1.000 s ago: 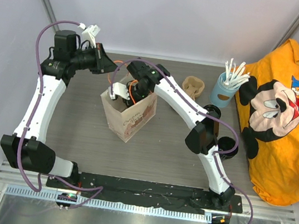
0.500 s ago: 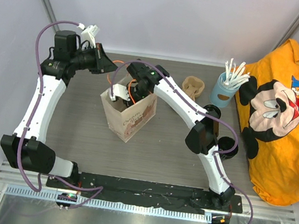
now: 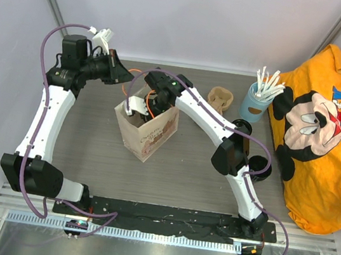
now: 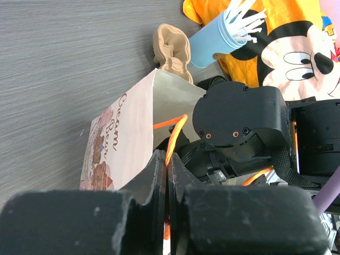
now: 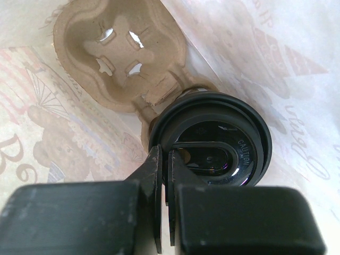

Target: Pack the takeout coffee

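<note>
From above, the right gripper [image 3: 139,111] reaches inside the paper bag [image 3: 147,133] with the left gripper [image 3: 124,77] at its rim; a blue cup [image 3: 253,104] holds white sticks [image 3: 267,84]. The left wrist view shows that gripper pinching the bag's orange handle [image 4: 175,127]. In the right wrist view the takeout coffee [image 5: 212,149] sits in a cardboard carrier [image 5: 117,58] inside the bag, right jaws closed at its lid rim, grip unclear; that arm's wrist sits in the same place as a second ago.
</note>
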Action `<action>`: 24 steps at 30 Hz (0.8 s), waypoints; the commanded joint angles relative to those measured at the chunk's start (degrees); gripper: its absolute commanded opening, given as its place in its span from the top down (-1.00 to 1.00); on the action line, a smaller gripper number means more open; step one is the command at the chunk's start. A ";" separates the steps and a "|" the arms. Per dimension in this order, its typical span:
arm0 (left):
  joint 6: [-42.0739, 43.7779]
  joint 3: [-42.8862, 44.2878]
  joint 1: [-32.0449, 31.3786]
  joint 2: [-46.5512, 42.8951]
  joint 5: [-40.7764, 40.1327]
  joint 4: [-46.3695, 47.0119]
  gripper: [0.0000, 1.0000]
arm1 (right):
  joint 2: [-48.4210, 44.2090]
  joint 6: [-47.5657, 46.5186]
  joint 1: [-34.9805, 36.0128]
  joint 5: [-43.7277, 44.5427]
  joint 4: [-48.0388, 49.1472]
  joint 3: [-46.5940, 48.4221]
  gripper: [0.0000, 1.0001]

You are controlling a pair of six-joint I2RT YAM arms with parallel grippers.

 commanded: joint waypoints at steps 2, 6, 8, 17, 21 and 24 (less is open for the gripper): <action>0.99 2.64 0.00 -0.18 -0.10 -0.26 0.90 | -0.02 -0.56 0.18 -0.28 -1.93 -0.59 0.98; 0.99 2.64 0.00 -0.10 -0.10 -0.34 0.90 | 0.24 -0.91 0.18 -0.02 -2.54 -0.33 0.98; 0.99 2.73 0.00 -0.01 -0.01 -0.26 0.90 | 0.51 -1.09 0.18 0.07 -2.72 -0.24 0.98; 0.82 2.99 0.00 0.25 0.07 -0.26 0.89 | 1.12 -1.09 0.18 -0.02 -2.89 -0.15 0.98; 0.73 2.91 0.00 0.34 0.08 -0.26 0.88 | 1.30 -1.09 0.18 -0.02 -2.89 -0.33 0.98; 0.73 2.99 0.00 0.43 0.16 -0.26 0.88 | 1.30 -1.00 0.18 -0.10 -2.98 -0.41 0.98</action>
